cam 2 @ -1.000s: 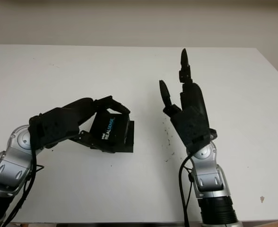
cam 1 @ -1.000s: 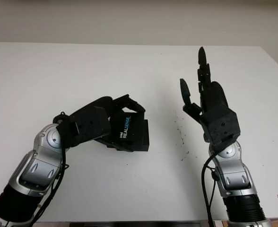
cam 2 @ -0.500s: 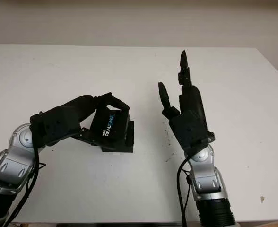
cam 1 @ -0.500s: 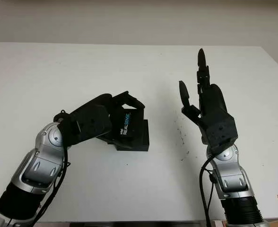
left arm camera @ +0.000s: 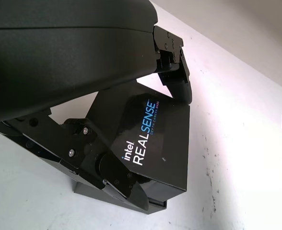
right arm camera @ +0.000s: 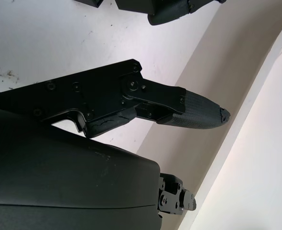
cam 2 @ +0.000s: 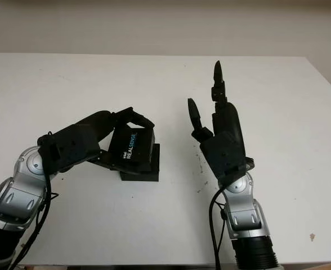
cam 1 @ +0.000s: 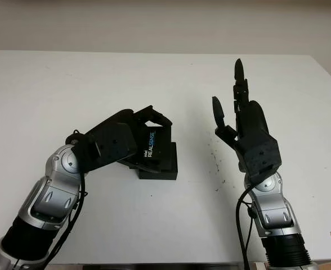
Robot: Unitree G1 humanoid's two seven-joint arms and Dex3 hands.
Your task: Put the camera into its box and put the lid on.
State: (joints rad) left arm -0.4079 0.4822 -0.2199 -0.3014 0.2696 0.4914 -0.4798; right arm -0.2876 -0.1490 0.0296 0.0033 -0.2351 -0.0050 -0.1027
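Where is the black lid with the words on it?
The lid is left of the table's middle, gripped by the left hand, tilted over the box.

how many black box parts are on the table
2: the lid, held tilted by the left hand, and the base under it on the table. The right hand is open, raised beside them.

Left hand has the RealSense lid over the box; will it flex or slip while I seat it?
The lid looks like rigid cardboard with crisp edges, so probably stiff. Its glossy face may slide under the left robot hand's fingers. Held tilted over the box base, it may catch.
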